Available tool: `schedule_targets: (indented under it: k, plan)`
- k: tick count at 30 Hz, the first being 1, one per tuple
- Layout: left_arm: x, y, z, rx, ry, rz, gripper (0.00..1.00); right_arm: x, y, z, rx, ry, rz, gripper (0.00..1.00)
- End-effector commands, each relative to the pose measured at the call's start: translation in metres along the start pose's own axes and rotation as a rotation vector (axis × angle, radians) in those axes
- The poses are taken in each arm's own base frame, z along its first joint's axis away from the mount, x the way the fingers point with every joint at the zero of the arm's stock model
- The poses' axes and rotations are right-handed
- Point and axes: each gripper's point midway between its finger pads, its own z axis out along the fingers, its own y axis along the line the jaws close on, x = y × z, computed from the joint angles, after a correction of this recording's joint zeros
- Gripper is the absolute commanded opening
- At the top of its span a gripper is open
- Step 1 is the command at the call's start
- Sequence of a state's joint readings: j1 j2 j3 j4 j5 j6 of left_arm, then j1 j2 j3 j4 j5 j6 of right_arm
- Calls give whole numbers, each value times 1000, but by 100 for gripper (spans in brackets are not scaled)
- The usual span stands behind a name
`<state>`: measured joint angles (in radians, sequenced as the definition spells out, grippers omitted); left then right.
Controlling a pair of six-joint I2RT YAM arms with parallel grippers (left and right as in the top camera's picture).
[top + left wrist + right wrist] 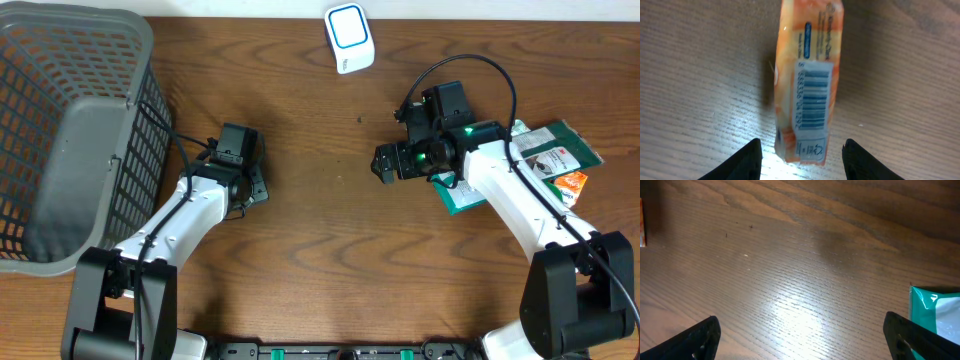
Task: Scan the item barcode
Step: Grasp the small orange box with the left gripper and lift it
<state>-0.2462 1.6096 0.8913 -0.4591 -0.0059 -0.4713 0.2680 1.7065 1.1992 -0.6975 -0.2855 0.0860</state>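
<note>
Left gripper [802, 145]: open; orange packet [807, 60] between jaws, ungripped.
Right gripper [800, 332]: wide open, empty.
Risk: barcode [815, 100] hidden if jaws are closed there.

White shells on both, left arm [185, 215] and right arm [520, 195], with chunky black bases [575, 300] down at the bottom corners. All-black left hand [243, 172] and right hand [384, 162]. Thin black cable [480, 58] looping at upper right, tiny green light [467, 131] just below. Dark wedge-shaped fingertips [747, 162] low in the wrist views.
</note>
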Motion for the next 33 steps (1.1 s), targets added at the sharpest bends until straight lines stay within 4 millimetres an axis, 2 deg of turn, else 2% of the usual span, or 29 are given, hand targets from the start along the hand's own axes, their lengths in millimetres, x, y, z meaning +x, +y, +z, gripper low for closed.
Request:
schedule_targets:
  k: [1,11,12,13,14,15,21,33]
  plan:
    - [1,2,2,-12,-4,8,54,4,-2,3,8,11,-16,99]
    - [12,8,19,-46,53,12,53,3,-2,3,8,9,-16,99]
    - [14,8,21,-50,61,13,47,3,-2,3,9,9,-17,99]
    - [15,9,23,-54,67,13,36,3,-2,3,11,9,-16,99]
    - [15,9,23,-54,68,13,21,3,-3,3,17,9,-16,99]
    - [15,9,22,-53,66,13,19,3,-4,3,20,9,-16,99]
    - [7,6,-1,-28,27,10,19,3,-5,3,24,8,-13,99]
    - [28,15,-52,-62,163,86,19,4,-4,3,23,10,-16,99]
